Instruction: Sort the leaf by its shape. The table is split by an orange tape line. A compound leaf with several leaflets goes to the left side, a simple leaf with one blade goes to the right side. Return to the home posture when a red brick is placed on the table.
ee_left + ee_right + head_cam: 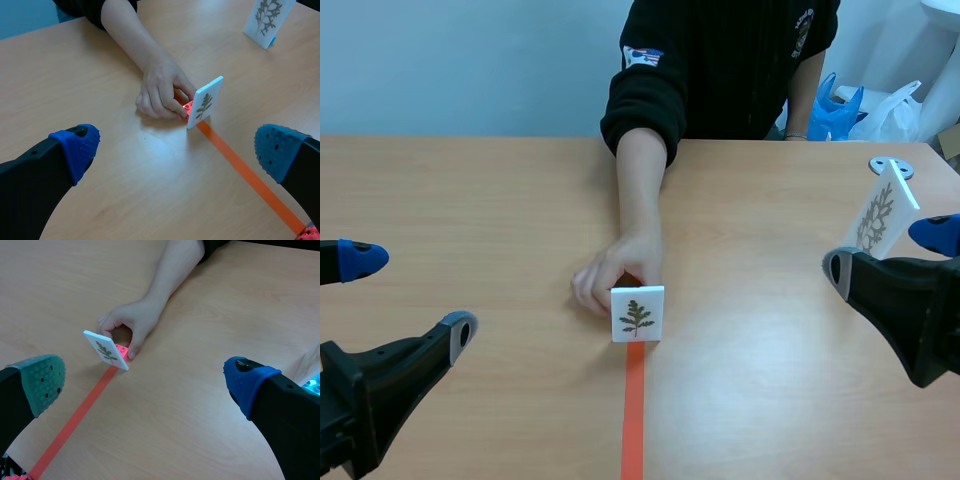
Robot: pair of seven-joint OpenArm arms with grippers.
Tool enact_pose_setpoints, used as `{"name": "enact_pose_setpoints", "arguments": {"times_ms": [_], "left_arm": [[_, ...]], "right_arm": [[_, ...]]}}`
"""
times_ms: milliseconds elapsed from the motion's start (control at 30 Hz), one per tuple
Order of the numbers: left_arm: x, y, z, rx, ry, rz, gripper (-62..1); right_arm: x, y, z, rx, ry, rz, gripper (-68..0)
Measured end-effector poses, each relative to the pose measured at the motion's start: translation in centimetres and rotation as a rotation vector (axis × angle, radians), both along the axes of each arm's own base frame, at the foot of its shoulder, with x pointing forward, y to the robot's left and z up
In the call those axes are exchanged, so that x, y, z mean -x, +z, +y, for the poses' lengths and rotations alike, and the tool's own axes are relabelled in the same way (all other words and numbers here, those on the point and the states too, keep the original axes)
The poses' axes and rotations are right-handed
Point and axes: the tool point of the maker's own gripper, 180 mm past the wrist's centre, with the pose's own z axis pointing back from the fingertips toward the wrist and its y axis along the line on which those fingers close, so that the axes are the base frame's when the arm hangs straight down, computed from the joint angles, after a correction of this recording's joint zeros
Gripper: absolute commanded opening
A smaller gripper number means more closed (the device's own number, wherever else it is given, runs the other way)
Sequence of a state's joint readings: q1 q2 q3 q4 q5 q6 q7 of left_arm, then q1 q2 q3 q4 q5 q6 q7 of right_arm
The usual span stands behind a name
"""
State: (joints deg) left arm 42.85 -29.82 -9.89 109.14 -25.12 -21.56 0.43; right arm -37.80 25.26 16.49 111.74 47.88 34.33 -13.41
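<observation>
Both sets of fingers apart, empty: left gripper (412, 295), right gripper (883, 252). Leaf card (638, 314) stands upright on red block (188, 107) at far end of tape line (634, 410) on the desk (470, 200), person's hand (615, 270) gripping the block. Likely light, stiff, tippy; pinch side edges.

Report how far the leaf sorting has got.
Done: one leaf card stands on the right side. In hand: a person's hand holds a second card at the tape line. Left: sorting it; left gripper and right gripper are open, empty.
</observation>
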Motion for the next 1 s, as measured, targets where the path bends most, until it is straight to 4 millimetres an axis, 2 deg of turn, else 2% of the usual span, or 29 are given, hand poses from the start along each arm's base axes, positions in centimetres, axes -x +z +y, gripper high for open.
{"name": "enact_pose_setpoints", "arguments": {"times_ms": [733, 833, 1000], "left_arm": [[0.0, 0.0, 0.0, 0.000, 0.000, 0.000, 1.4], [0.0, 0.0, 0.0, 0.000, 0.000, 0.000, 1.4], [0.0, 0.0, 0.0, 0.000, 0.000, 0.000, 1.4]], "right_arm": [[-0.3, -0.4, -0.2, 0.059, 0.006, -0.006, 0.4], [-0.9, -0.5, 0.1, 0.073, 0.018, -0.023, 0.4], [-2.0, -1.8, 1.9, 0.081, 0.068, -0.032, 0.4]]}}
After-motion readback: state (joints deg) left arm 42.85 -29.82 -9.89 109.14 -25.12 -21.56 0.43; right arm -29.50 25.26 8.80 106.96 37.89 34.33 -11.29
